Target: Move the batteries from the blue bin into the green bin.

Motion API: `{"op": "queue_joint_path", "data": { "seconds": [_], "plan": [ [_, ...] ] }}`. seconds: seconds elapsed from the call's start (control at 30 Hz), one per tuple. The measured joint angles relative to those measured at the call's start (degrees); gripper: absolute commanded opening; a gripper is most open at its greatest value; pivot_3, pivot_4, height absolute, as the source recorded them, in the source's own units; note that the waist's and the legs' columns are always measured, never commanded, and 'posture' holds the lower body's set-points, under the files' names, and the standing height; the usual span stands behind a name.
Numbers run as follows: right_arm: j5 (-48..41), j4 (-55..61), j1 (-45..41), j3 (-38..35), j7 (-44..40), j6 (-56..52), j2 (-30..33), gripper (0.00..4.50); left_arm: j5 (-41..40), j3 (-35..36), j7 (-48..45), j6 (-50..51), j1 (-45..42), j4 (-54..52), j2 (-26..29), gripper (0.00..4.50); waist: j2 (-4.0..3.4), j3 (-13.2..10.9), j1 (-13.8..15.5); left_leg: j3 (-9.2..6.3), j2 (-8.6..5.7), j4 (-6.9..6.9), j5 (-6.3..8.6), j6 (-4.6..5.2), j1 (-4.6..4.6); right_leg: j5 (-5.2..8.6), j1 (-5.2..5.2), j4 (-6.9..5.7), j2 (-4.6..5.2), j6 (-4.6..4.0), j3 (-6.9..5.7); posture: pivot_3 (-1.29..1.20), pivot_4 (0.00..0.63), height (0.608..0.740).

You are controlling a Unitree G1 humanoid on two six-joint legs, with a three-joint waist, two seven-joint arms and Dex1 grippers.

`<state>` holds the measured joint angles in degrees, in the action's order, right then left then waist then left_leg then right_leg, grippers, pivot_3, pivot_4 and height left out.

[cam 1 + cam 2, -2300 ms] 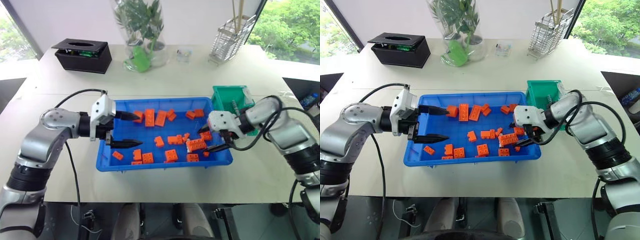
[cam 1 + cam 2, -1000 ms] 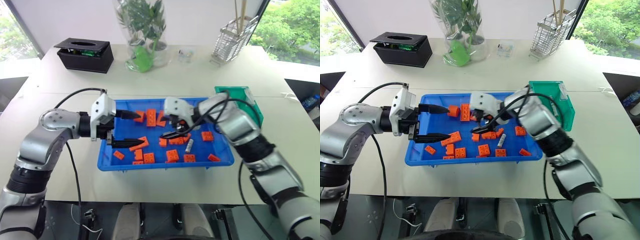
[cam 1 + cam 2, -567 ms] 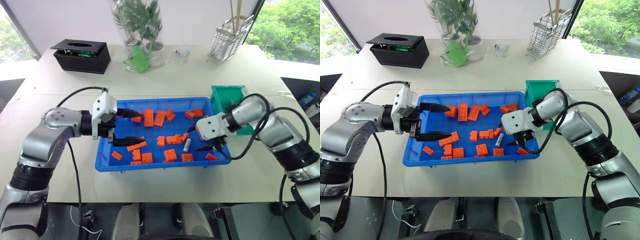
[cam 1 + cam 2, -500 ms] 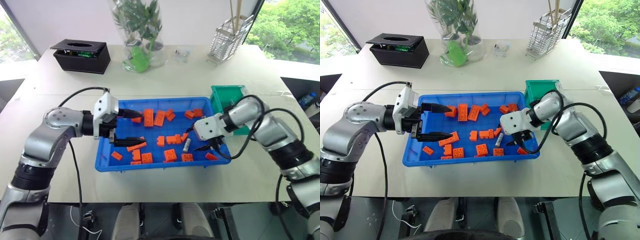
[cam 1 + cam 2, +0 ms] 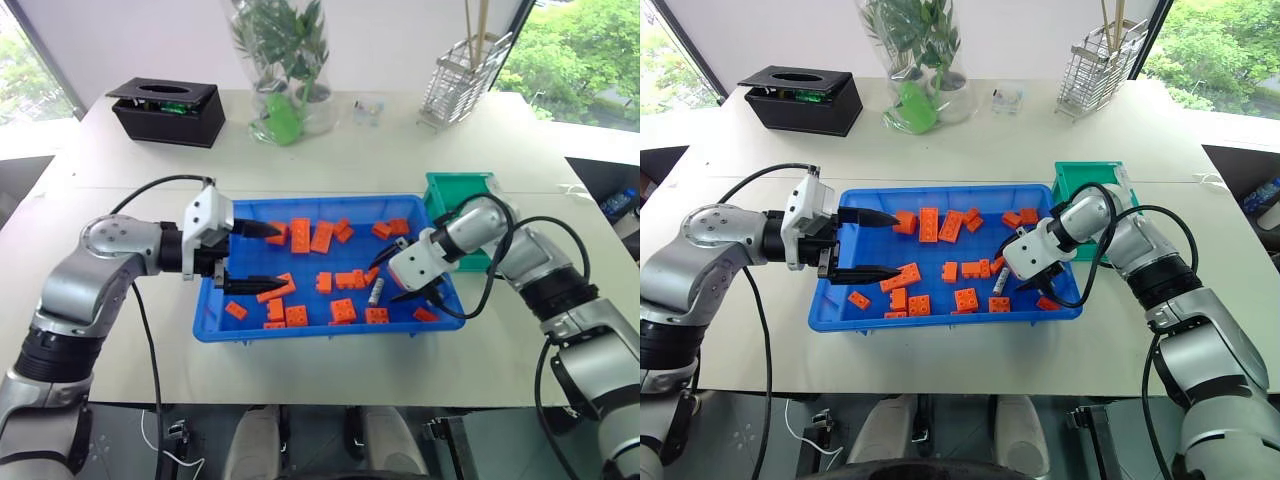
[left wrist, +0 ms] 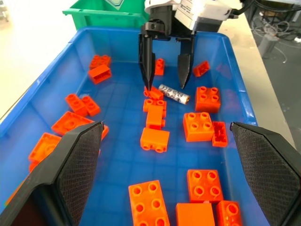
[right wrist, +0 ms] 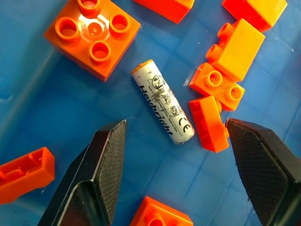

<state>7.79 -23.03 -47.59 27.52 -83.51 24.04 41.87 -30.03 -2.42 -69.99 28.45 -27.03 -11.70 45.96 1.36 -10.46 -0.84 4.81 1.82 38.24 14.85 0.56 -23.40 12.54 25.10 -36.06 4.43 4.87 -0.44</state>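
Note:
The blue bin (image 5: 215, 300) lies at the middle of the table, strewn with orange bricks. One silver-grey battery (image 7: 162, 108) lies flat on its floor toward the right end, also seen as the battery (image 5: 377, 291) in the left eye view. My right gripper (image 5: 391, 280) points down over it, open, one finger on each side of the battery, holding nothing. My left gripper (image 5: 284, 257) hovers open over the bin's left end, level and empty. The green bin (image 5: 463, 187) stands against the blue bin's far right corner, partly hidden behind my right arm.
At the table's back stand a black box (image 5: 165, 108), a glass vase with a plant (image 5: 285, 95), a small clear cup (image 5: 367, 108) and a wire basket (image 5: 460, 75). Orange bricks (image 7: 92, 35) lie close around the battery.
My right gripper has swung from the bin's middle to its right end, dropped and rolled, and now straddles the battery. The left gripper has stayed put.

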Motion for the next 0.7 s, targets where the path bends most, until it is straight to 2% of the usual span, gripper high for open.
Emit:
{"op": "queue_joint_path", "data": {
  "seconds": [0.13, 0.4, 0.7],
  "plan": [
    [-0.3, -0.3, -0.1, -0.7, 0.9, 0.1, -0.8, 3.43, -0.4, 1.1, 0.2, 0.0, 1.1, -0.8, 0.1, 4.50, -0.01, 0.0, 0.0, 0.00, 0.01, 0.00, 0.00, 0.00, -0.01, -0.01, 0.02, -0.01, 0.00, 0.01, 0.00, 0.00, 0.150, 0.736],
    [-2.3, 2.5, 1.7, -0.9, -3.7, 3.1, 1.3, 3.43, -0.4, 1.2, 0.3, 0.1, 0.9, -0.4, 0.3, 4.50, -0.01, 0.0, 0.1, 0.01, 0.00, 0.01, 0.00, 0.00, -0.01, 0.00, 0.00, 0.00, 0.03, 0.00, 0.00, 0.00, 0.150, 0.736],
    [-0.7, -0.2, 0.1, 0.3, -4.8, 7.4, -0.9, 3.43, -0.4, 1.1, 0.2, 0.1, -0.5, -0.3, 0.2, 4.50, -0.01, 0.0, -0.1, 0.01, 0.00, 0.01, -0.01, -0.01, 0.03, 0.00, -0.02, -0.01, 0.01, 0.00, 0.00, 0.00, 0.150, 0.736]
  ]
}}
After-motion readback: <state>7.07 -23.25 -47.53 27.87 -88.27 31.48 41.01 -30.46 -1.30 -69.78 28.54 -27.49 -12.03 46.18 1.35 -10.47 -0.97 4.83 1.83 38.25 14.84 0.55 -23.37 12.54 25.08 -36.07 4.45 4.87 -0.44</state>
